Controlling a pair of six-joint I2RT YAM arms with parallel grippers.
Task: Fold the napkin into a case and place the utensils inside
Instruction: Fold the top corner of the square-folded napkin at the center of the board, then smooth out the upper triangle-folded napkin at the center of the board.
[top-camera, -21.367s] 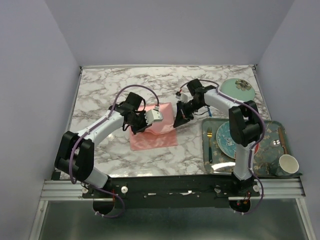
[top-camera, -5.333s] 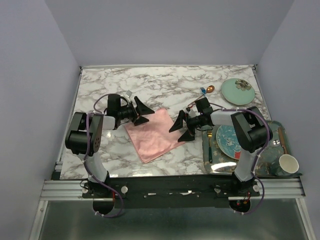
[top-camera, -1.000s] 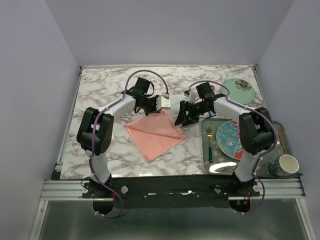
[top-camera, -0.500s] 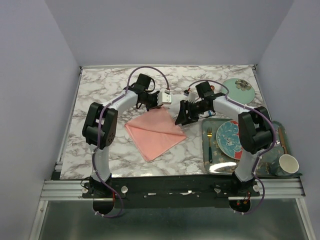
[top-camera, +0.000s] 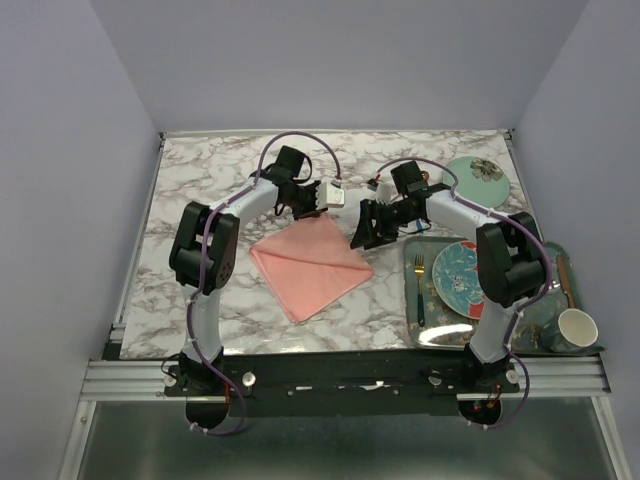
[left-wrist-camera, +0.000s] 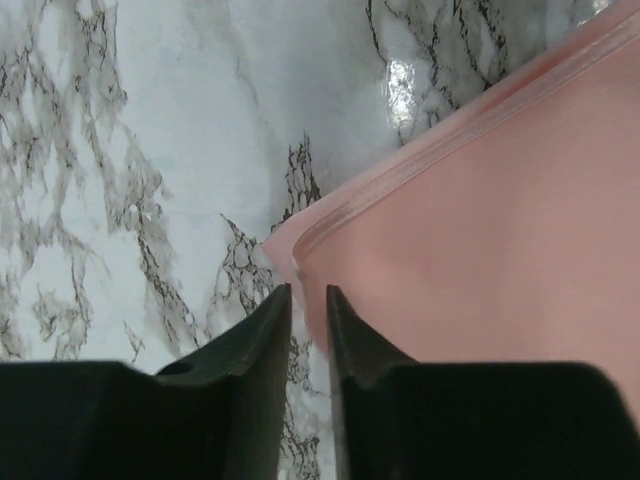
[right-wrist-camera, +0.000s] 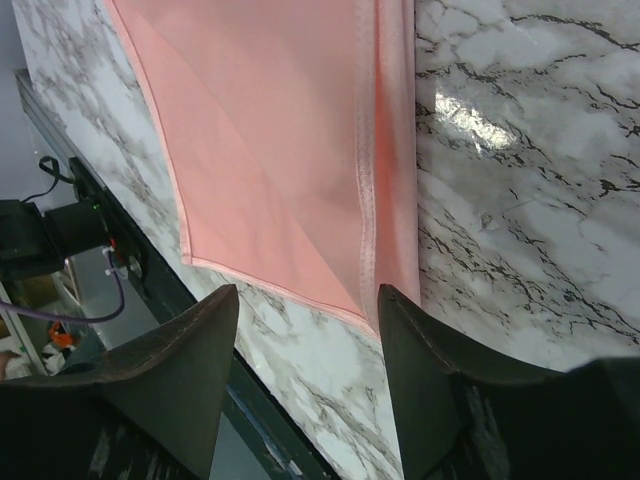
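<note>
Moved over the last second: left elbow drawn in toward its base, left wrist edged a little farther up the table. Napkin and right arm unchanged.

Nearest, on the right: tray with patterned plate, cup and gold fork with teal handle, none of it part of the job. Bits of copper spoon and blue fork show in the top view; mostly hidden behind the right arm.

Mid-table: napkin, flat on the marble, turned cornerwise like a diamond. Folded at least once, going by the stacked hems in both wrist views. Still broad, though, nowhere near a narrow pocket.

Beyond that, at the napkin's far corner: left gripper, jaws parted by only a slit, the cloth's corner edge running toward that slit. Looks let go rather than pinched; contact too fine to tell. At the right-hand corner: right gripper, fingers spread wide, hovering over the doubled hem, holding nothing.

Farthest: green saucer, well apart from the cloth.

Judged progress: early to middle. Done: first folding. Left: further folds to make the case, then fetching both utensils and slipping them in.
</note>
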